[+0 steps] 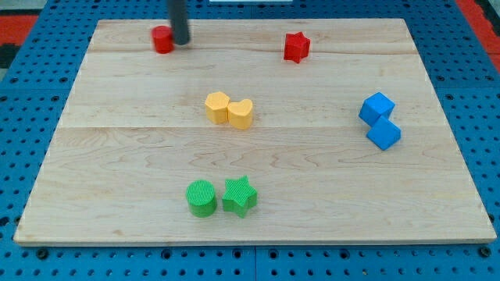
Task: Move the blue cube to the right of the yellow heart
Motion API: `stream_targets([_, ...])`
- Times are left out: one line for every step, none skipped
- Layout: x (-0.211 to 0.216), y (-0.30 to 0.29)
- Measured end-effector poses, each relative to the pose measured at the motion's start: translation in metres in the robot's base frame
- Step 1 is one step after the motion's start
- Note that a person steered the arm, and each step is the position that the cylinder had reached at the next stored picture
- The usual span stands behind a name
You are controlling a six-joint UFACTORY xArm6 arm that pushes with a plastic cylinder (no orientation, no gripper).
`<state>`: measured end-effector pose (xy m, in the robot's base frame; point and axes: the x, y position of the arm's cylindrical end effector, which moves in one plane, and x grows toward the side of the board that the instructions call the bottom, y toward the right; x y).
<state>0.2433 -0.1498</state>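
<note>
Matte blocks on your pale wood-grain table (117, 172).
Blue cube (383, 133), corner toward view's bottom, sits at view's right, far from yellow heart (241, 114). No jaws; your tip (180, 42) touches red cylinder (162, 40).

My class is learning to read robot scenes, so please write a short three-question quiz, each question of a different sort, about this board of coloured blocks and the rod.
1. True or false: my tip touches a green block.
2. Multiple choice: which block sits nearest my tip? A) red star B) red cylinder C) green star
3. Fill in: the yellow heart touches a yellow ___ on its view's left side.

Key
1. False: it is at the view's top, beside the red cylinder.
2. B.
3. Block; the yellow block looks hexagonal. The two blue blocks lie far towards the view's right.
</note>
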Motion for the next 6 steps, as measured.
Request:
stream_targets([0.001, -0.02])
stream_targets([0.023, -0.014])
stream_targets([0.037, -0.014])
stream_targets([0.048, -0.014])
stream_targets([0.055, -0.014])
stream_targets([0.064, -0.014])
